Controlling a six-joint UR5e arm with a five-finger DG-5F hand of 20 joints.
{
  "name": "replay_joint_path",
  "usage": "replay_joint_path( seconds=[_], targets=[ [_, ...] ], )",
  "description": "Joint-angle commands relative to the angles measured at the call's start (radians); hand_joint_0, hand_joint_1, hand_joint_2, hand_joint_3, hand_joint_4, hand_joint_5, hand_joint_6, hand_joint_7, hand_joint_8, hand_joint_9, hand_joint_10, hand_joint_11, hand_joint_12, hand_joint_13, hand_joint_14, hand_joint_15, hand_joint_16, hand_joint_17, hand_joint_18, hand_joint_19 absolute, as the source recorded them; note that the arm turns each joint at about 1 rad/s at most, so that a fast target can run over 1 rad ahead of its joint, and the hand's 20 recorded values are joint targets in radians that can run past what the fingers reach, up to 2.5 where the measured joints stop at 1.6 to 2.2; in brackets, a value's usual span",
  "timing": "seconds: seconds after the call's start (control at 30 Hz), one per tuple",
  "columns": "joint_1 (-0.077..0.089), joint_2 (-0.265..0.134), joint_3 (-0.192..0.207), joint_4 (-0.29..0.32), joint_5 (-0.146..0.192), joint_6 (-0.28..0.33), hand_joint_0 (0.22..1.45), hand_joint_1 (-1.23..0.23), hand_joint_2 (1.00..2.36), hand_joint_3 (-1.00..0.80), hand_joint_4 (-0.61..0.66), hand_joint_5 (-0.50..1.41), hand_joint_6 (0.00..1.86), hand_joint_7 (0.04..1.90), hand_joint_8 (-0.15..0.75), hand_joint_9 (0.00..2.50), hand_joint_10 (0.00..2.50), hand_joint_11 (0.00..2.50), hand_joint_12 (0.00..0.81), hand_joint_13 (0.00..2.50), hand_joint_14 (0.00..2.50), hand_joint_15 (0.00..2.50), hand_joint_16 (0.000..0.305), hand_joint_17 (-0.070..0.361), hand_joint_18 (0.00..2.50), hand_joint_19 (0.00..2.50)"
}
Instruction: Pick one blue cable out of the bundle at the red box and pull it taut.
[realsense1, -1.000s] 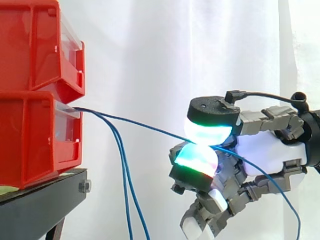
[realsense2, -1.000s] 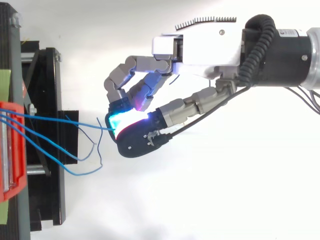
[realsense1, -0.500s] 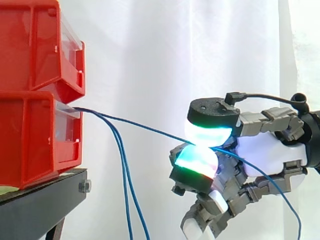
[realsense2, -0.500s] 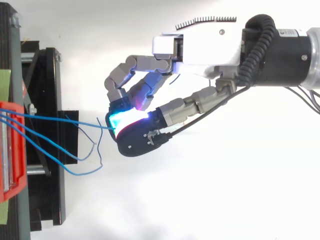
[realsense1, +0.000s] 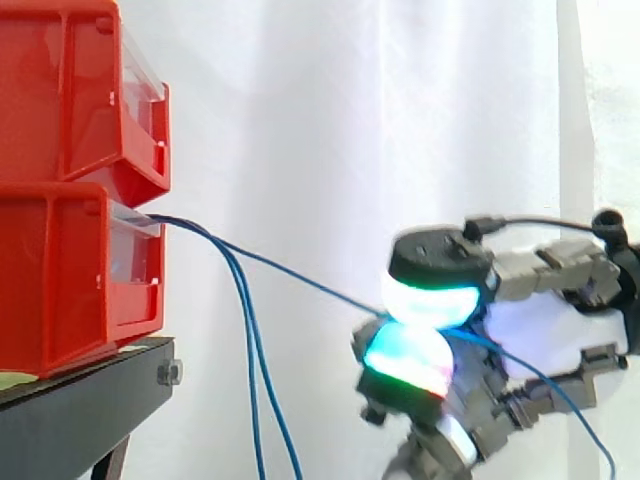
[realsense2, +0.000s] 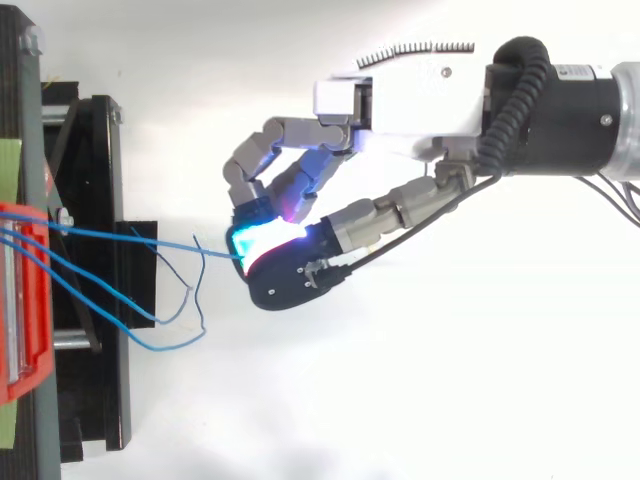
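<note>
Two red bins (realsense1: 75, 180) are stacked on a black stand (realsense1: 90, 400) at the left. Blue cables come out of the lower bin's front. One blue cable (realsense1: 290, 275) runs in a straight slanting line from the bin to my hand (realsense1: 540, 320), which pinches it between two glowing fingertips (realsense1: 432, 300); its loose tail (realsense1: 560, 400) droops behind the hand. Two other blue cables (realsense1: 255, 380) hang down slack beside the stand. From above, the pinched cable (realsense2: 140, 238) leads to my hand (realsense2: 420, 100), and the slack ones (realsense2: 110, 300) curl near the stand.
A white curtain (realsense1: 330, 120) hangs behind the work. The black stand (realsense2: 95, 270) and the red bin's edge (realsense2: 25, 300) lie along the left side in the top view. The surface below my hand is white.
My hand has shifted a little to the right and down, away from the bin, still pinching the blue cable, which now runs straighter.
</note>
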Motion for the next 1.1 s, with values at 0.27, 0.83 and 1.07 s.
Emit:
replay_joint_path(
  seconds=[0.27, 0.83, 1.07],
  targets=[
    [0.0, 0.0, -0.492, 0.009, -0.002, 0.0, 0.66, -0.83, 1.01, 0.05, 0.06, -0.14, 0.91, 1.39, 0.363, 0.93, 0.02, 0.89, 0.386, 0.69, 0.02, 0.46, 0.057, 0.129, 0.52, 0.34],
    [0.0, 0.001, -0.217, 0.285, 0.001, 0.0, 0.66, -0.83, 1.01, 0.05, 0.06, -0.14, 0.91, 1.38, 0.363, 0.91, 0.02, 0.88, 0.389, 0.67, 0.02, 0.47, 0.057, 0.129, 0.51, 0.33],
    [0.0, 0.0, -0.191, 0.307, 0.002, 0.0, 0.66, -0.83, 1.01, 0.04, 0.07, -0.14, 0.9, 1.38, 0.361, 0.9, 0.02, 0.88, 0.386, 0.66, 0.02, 0.46, 0.057, 0.128, 0.5, 0.33]
  ],
)
